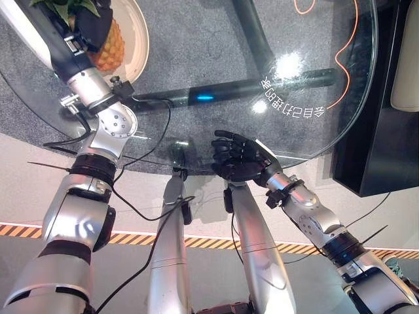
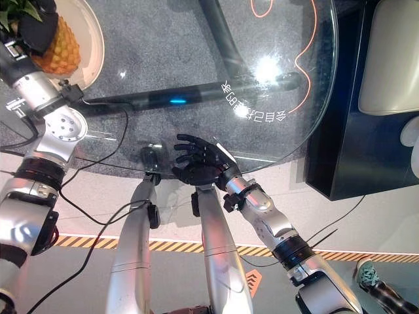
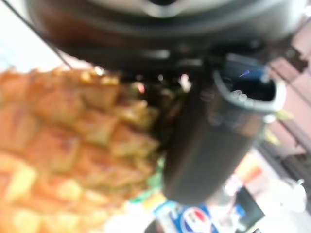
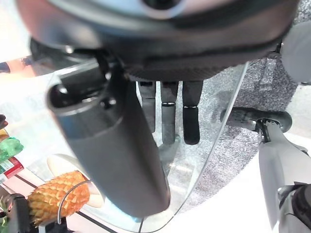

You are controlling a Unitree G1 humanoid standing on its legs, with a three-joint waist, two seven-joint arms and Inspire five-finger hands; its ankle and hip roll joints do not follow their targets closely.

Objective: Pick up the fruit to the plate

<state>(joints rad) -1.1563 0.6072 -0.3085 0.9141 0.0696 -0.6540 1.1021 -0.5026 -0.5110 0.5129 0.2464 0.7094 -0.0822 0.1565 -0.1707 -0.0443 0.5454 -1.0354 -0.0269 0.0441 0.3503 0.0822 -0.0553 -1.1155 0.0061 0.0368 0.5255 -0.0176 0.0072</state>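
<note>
Left hand (image 1: 91, 26) fingers curled round pineapple (image 1: 108, 49) over plate (image 1: 139, 39) at glass table (image 1: 314, 78) far-left edge; right hand (image 1: 239, 160) fingers relaxed, apart, near edge.

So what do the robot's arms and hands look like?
Both arms are shiny silver-grey with black bands at the joints and round screwed caps. The left hand and right hand are dark, with jointed fingers and a thick dark thumb. Thin black cables loop along the arms.
</note>
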